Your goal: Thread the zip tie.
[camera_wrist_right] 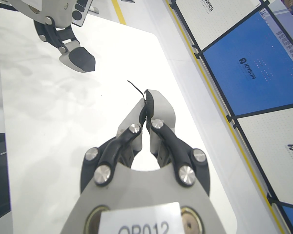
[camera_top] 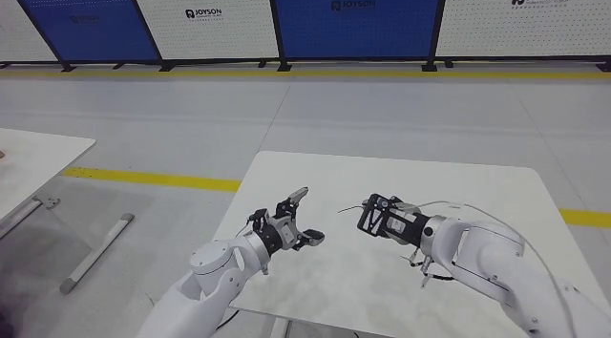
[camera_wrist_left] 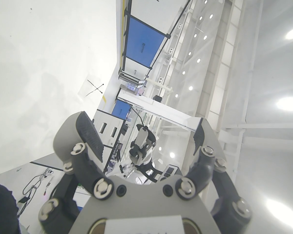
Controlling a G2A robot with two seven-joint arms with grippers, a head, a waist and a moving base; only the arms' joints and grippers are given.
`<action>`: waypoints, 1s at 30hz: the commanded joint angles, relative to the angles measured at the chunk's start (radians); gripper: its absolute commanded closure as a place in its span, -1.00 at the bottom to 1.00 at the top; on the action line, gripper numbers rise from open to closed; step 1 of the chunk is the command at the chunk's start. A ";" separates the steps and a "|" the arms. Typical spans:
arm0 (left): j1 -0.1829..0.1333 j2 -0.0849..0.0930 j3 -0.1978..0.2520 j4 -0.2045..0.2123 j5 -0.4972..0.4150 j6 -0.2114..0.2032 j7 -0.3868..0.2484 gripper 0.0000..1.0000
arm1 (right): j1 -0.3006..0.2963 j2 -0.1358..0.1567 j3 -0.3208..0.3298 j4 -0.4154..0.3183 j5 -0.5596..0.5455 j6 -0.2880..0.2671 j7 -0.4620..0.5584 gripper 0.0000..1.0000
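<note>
A thin black zip tie (camera_wrist_right: 136, 88) sticks out a short way past the fingertips of my right gripper (camera_wrist_right: 146, 98), which is shut on it. In the top view the right gripper (camera_top: 367, 219) hovers over the white table (camera_top: 401, 171), with the zip tie (camera_top: 347, 209) pointing toward my left gripper (camera_top: 310, 214). The left gripper (camera_wrist_left: 142, 120) is open and holds nothing. It faces the right gripper across a small gap. One left finger pad (camera_wrist_right: 81, 58) hangs near the tie's free end without touching it. The left wrist view shows the right gripper (camera_wrist_left: 141, 144) farther off.
The white table has rounded corners, and its near edge runs just under both arms. Another white table (camera_top: 38, 161) stands at the far left. Blue and white panels (camera_top: 358, 4) line the back beyond a yellow floor line. Two thin black zip ties lie crossed on the white surface.
</note>
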State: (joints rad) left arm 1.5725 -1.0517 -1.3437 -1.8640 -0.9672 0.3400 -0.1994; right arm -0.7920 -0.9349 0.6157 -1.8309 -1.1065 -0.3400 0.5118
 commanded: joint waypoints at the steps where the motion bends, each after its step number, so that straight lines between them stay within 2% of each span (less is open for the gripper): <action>1: 0.001 -0.001 0.010 0.005 -0.009 0.000 -0.011 -1.00 | 0.000 0.000 0.000 0.000 0.000 0.000 0.000 1.00; 3: -0.002 -0.003 0.021 0.024 -0.076 0.000 -0.022 -1.00 | -0.004 -0.001 -0.002 -0.003 -0.030 0.000 -0.009 1.00; 5: -0.025 0.001 0.034 0.048 -0.133 0.000 0.005 -1.00 | 0.003 -0.002 -0.019 -0.021 -0.090 0.000 -0.026 1.00; 7: -0.045 0.005 0.060 0.056 -0.180 0.000 0.030 -1.00 | 0.015 0.001 -0.039 -0.023 -0.124 0.000 -0.038 1.00; 10: -0.084 0.021 0.106 0.061 -0.225 0.000 0.061 -1.00 | 0.047 0.007 -0.084 -0.027 -0.154 0.000 -0.038 1.00; 13: -0.134 0.036 0.147 0.061 -0.255 0.000 0.162 -1.00 | 0.087 0.017 -0.146 -0.031 -0.179 0.000 -0.036 1.00; 15: -0.164 0.042 0.180 0.055 -0.284 0.000 0.198 -1.00 | 0.114 0.024 -0.176 -0.027 -0.170 0.000 -0.036 1.00; 24: -0.163 0.042 0.181 0.057 -0.279 -0.006 0.199 -1.00 | 0.117 0.025 -0.178 -0.026 -0.167 0.000 -0.038 1.00; 27: -0.167 0.037 0.199 0.059 -0.275 -0.001 0.195 -1.00 | 0.117 0.025 -0.178 -0.026 -0.167 0.000 -0.038 1.00; 30: -0.186 0.030 0.222 0.062 -0.282 0.000 0.209 -1.00 | 0.117 0.025 -0.178 -0.026 -0.167 0.000 -0.038 1.00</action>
State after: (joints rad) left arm 1.3929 -1.0191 -1.1306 -1.8028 -1.2480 0.3403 0.0034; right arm -0.6747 -0.9098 0.4375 -1.8568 -1.2735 -0.3400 0.4742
